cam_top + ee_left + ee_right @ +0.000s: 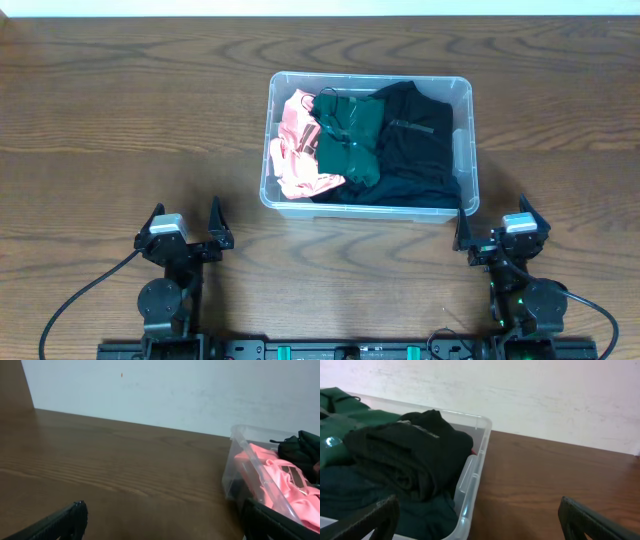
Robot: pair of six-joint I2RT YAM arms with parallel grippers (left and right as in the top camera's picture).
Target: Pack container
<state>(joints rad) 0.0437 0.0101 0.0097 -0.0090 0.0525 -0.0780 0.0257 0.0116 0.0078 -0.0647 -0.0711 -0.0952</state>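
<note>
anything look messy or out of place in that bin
Nothing spilled or damaged. Everything lies inside the clear plastic rectangular bin. The pink garment at its left end is bunched rather than folded, and the folded black garment at the right humps up to about rim height.

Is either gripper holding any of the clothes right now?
No, the left gripper and right gripper both sit open and empty, apart from the container.
</note>
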